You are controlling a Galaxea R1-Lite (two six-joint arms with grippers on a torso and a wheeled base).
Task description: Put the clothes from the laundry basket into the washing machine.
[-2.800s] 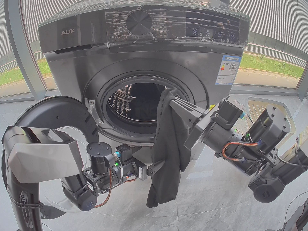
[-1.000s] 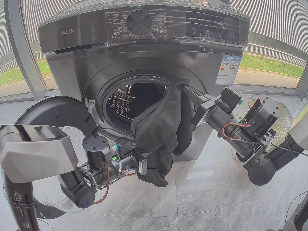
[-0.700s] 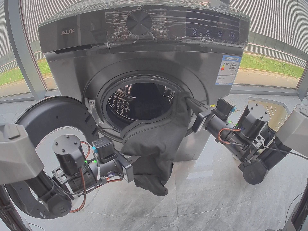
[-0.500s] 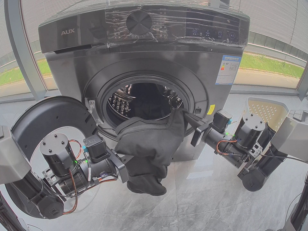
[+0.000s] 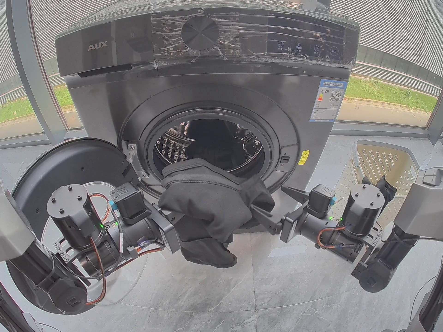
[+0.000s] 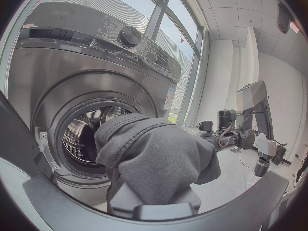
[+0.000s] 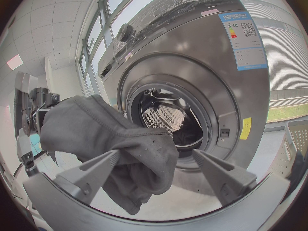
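**A:** Where is the black garment [image 5: 207,194] seen?

**B:** It is bunched against the lower rim of the drum opening [image 5: 207,137] of the washing machine [image 5: 207,47]. Its lower end is left hanging above the floor [image 5: 277,291]. Whether any of it lies inside the drum cannot be told.

**A:** By what is it held?

**B:** It is gripped by the left gripper [image 6: 154,206], whose fingers are closed on the cloth and mostly buried under it. This gripper is placed low, just in front of the open door [image 5: 78,162].

**A:** And the right gripper [image 5: 267,199]?

**B:** Its fingers are spread wide apart and nothing is held between them. One finger is seen against the garment's edge, but contact cannot be confirmed.

**A:** Is anything else noted?

**B:** The laundry basket [image 5: 383,155] is set to the right of the machine, and a dark cloth [image 5: 385,187] is seen in it.
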